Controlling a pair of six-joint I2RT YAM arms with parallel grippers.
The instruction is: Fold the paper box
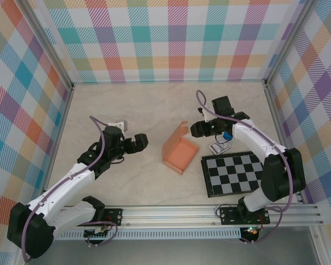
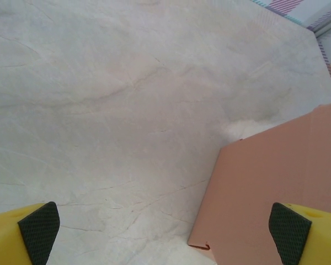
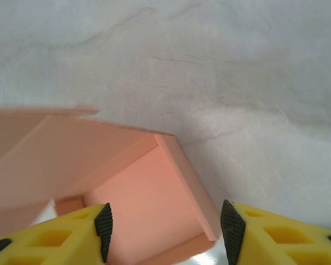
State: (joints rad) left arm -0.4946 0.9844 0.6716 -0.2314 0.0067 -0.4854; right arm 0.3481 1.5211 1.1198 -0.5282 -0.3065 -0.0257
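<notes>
The paper box is salmon-orange card, an open shallow tray with its lid flap raised on the left, near the table's middle. My left gripper hangs open just left of it with nothing between its fingers. In the left wrist view the box's outer wall fills the lower right, beside the left gripper. My right gripper is at the box's far right corner. In the right wrist view the right gripper is open above the tray floor, its pads straddling the tray's right wall without touching.
A black-and-white checkered board lies right of the box near the front rail. A small white and blue item sits under the right arm. A white bracket is on the left wrist. Plaid walls enclose the marble-patterned table.
</notes>
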